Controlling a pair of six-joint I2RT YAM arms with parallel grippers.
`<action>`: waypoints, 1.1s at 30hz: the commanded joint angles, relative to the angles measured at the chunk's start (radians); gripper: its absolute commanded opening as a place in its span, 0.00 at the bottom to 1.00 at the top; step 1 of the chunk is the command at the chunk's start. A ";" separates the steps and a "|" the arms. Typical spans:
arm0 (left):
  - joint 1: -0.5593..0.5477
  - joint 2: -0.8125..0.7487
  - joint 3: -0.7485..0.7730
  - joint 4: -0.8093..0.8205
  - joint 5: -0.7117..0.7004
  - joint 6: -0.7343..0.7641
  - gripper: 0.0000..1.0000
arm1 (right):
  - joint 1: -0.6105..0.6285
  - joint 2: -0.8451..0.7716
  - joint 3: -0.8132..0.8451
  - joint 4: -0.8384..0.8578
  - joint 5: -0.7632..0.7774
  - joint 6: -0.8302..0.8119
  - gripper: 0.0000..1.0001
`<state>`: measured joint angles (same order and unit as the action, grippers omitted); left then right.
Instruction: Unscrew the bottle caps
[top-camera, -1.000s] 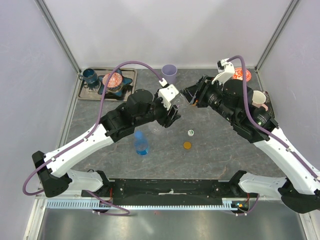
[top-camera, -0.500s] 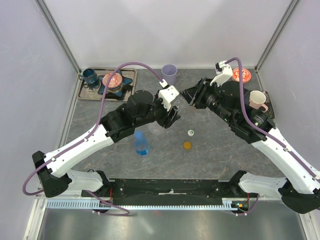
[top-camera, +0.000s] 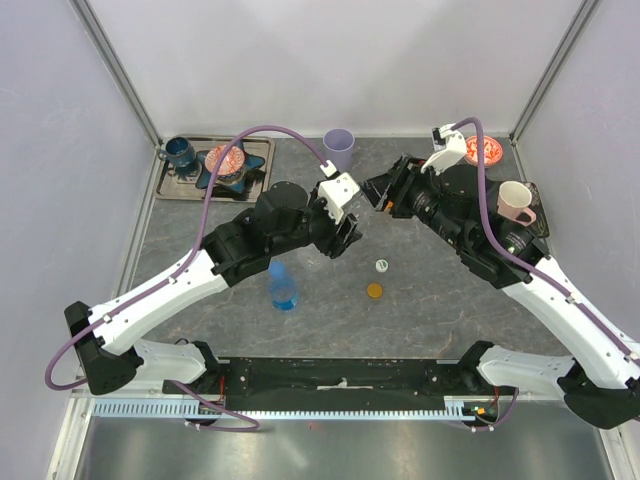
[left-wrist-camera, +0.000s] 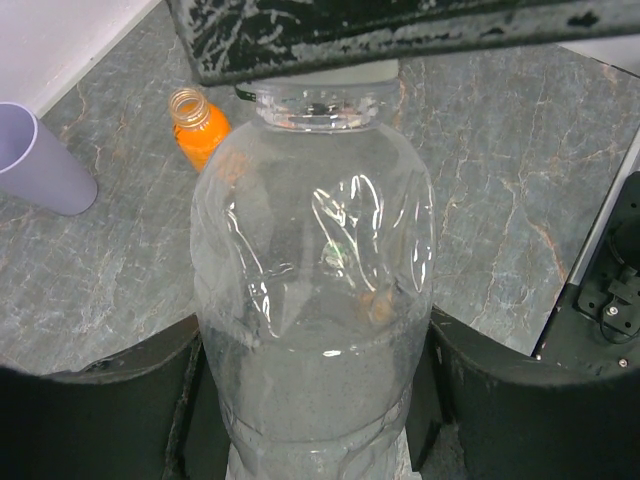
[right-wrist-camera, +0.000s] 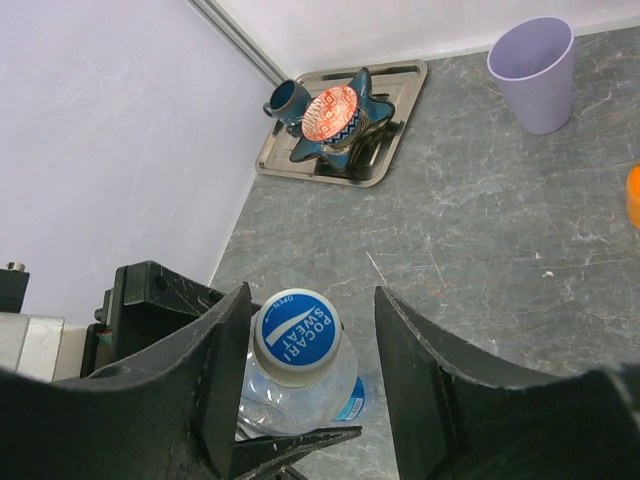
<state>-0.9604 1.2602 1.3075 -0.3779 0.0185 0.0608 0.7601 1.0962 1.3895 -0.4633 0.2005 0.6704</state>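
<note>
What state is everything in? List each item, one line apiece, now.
left end effector: shut on the clear bottle.
right end effector: open, straddling the white cap.
clear bottle: held, capped.
white cap: on the clear bottle.
orange bottle: standing, uncapped.
orange cap: loose on the table.
green-and-white cap: loose on the table.
blue bottle: standing, apparently capped.
lilac cup: upright.
</note>
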 joint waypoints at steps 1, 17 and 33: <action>-0.006 -0.027 -0.001 0.057 -0.012 0.031 0.45 | 0.001 -0.035 -0.012 0.055 0.017 0.012 0.59; -0.008 -0.027 -0.005 0.063 -0.011 0.030 0.45 | 0.001 -0.051 -0.058 0.087 -0.013 0.026 0.31; -0.006 -0.074 -0.019 0.111 0.170 0.034 0.41 | 0.001 -0.096 -0.119 0.140 -0.256 -0.106 0.00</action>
<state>-0.9607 1.2499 1.2842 -0.3653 0.0292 0.0608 0.7540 1.0325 1.2865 -0.3538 0.1459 0.6613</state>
